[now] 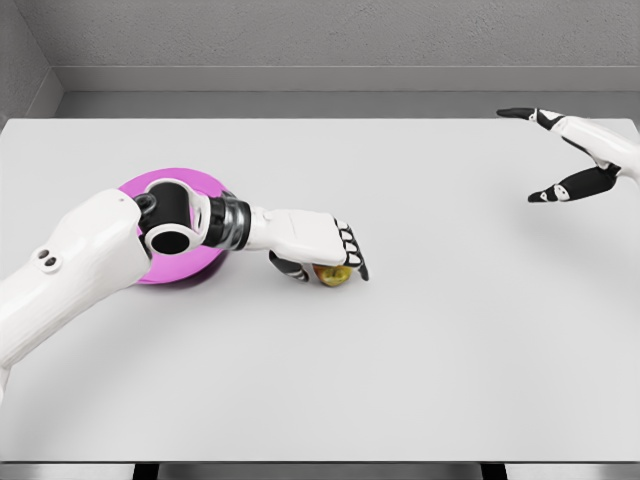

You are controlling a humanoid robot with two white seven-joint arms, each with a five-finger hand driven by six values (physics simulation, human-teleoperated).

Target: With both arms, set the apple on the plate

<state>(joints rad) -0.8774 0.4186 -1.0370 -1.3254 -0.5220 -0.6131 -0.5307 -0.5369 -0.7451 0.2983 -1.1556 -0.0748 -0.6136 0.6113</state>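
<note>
— On the table [420,380], where is the apple [333,274] seen?
— Just right of the plate [180,270], covered by the curled left hand [318,245].
— And the right hand [575,150]?
— Spread, raised, well apart.

Yellow-red apple [333,274] (mostly hidden) lies on the table just right of the magenta plate [190,270]
</note>
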